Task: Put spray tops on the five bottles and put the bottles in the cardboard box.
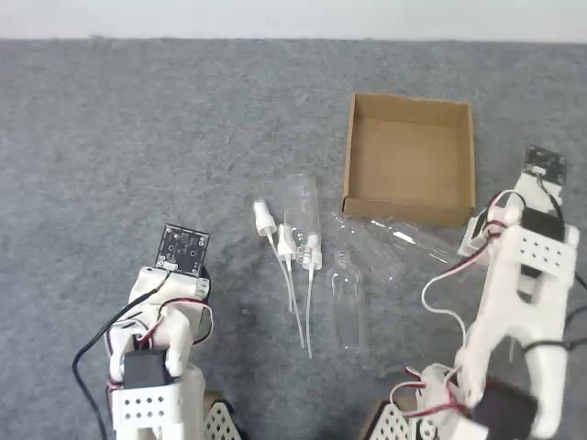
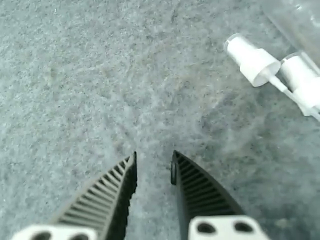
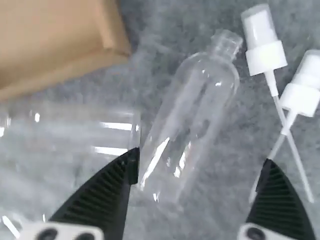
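High view gives me the layout: cardboard box (image 1: 404, 209) sits open-topped on the grey mat (image 1: 138, 137), clear bottles (image 1: 302, 206) lie on their sides just in front of it, and white spray tops (image 1: 287, 246) lie beside them, dip tubes trailing. Wrist views give me the jaws. Left gripper (image 2: 152, 167) is narrowly parted over bare mat, holding nothing. Right gripper (image 3: 199, 167) is spread wide, with an uncapped bottle (image 3: 192, 120) lying between its fingers — contact I cannot tell.
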Available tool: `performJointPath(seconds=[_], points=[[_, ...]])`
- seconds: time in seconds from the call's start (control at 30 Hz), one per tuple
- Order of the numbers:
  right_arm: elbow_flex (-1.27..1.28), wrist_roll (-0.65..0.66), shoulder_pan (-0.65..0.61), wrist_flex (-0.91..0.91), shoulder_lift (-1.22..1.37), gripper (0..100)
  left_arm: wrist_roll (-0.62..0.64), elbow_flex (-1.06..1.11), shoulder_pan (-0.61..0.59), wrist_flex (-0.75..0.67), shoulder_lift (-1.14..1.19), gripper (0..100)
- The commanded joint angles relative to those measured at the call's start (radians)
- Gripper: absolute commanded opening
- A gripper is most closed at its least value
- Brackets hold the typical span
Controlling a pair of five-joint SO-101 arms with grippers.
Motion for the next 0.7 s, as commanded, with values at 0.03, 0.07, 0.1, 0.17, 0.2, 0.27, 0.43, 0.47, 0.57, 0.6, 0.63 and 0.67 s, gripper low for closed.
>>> performJointPath(seconds=[0.03,0.07,0.1,0.17,0.2,0.27,0.43,0.47,0.57,0.6,0.63,0.67], points=[[-0.052,-0.086,0.015,-0.113,0.071,29.7,-0.009,-0.010,-0.003,0.003,-0.009,10],[-0.052,-0.094,0.015,-0.133,0.093,28.4,-0.009,-0.010,-0.003,0.003,-0.009,10],[-0.052,-0.100,0.016,-0.153,0.116,27.0,-0.009,-0.010,-0.003,0.003,-0.009,10],[-0.048,-0.107,0.016,-0.196,0.156,23.9,-0.009,-0.010,-0.003,0.005,-0.009,10],[-0.048,-0.107,0.016,-0.213,0.177,22.5,-0.009,-0.010,-0.003,0.005,-0.009,10],[-0.048,-0.101,0.016,-0.234,0.216,20.3,-0.009,-0.010,-0.003,0.005,-0.009,10],[-0.049,-0.040,0.039,-0.245,0.252,15.1,-0.009,-0.010,-0.003,0.005,-0.009,10],[-0.054,0.008,0.051,-0.242,0.246,13.3,-0.009,-0.010,-0.003,0.005,-0.009,10],[-0.055,0.207,0.096,-0.242,0.200,7.3,-0.009,-0.010,-0.003,0.005,-0.009,10],[-0.055,0.292,0.108,-0.236,0.176,5.5,-0.009,-0.010,-0.003,0.005,-0.009,10],[-0.055,0.361,0.119,-0.222,0.147,4.3,-0.009,-0.010,-0.003,0.005,-0.009,10],[-0.058,0.425,0.131,-0.202,0.114,3.4,-0.009,-0.010,-0.003,0.005,-0.009,10]])
